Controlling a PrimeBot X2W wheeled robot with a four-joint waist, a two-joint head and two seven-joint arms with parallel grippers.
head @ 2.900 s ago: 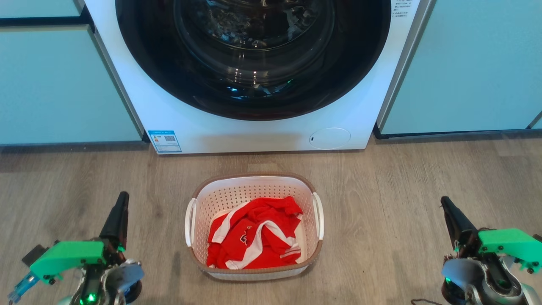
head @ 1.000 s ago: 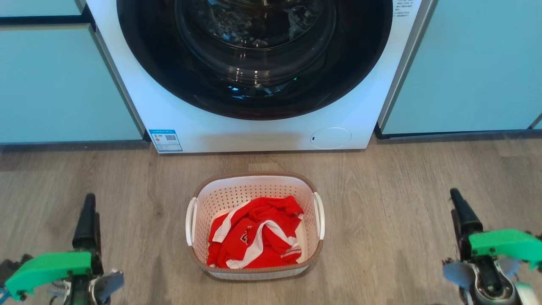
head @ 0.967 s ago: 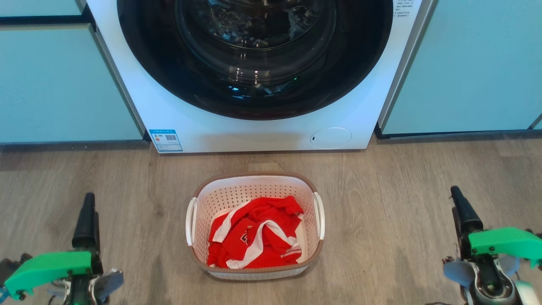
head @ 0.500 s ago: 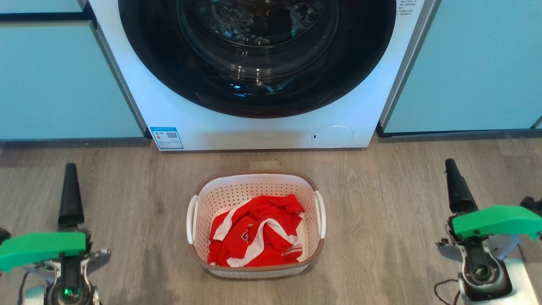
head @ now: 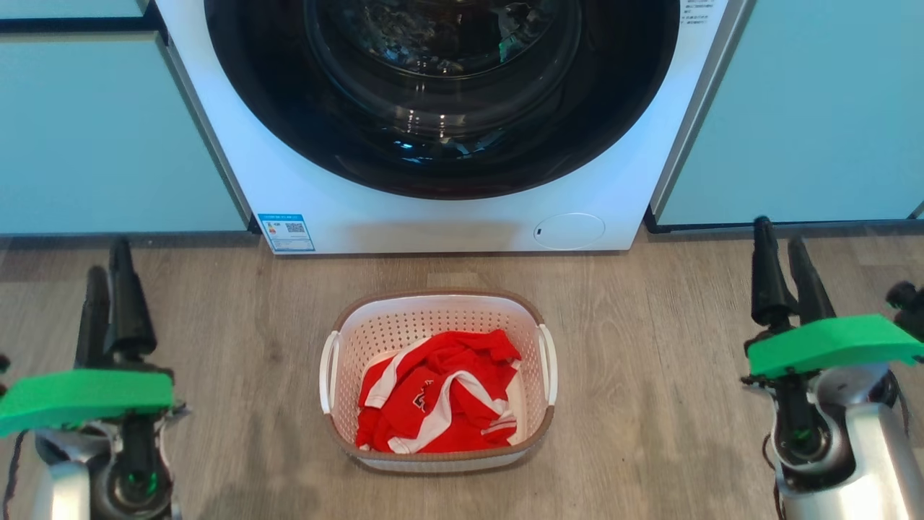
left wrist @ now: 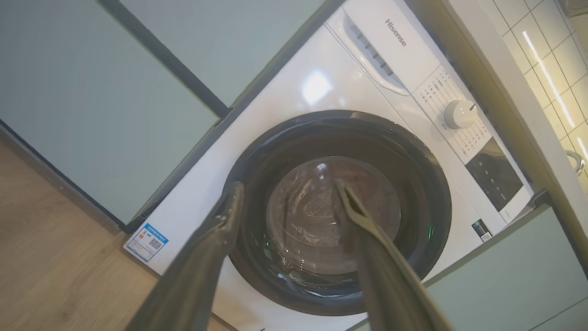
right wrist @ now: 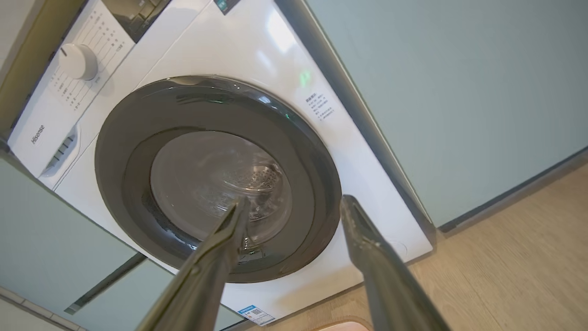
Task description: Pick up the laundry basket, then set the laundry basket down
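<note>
The laundry basket [head: 433, 321] sits on the floor [head: 650, 404], centred between left hand [head: 107, 260] and right hand [head: 778, 232], both empty, spread open, neither nearer.

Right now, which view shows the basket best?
The head view: the whole basket stands before the washer, a red cloth inside. The right wrist view catches what seems its rim at the bottom edge; the left wrist view faces the washer.
</note>
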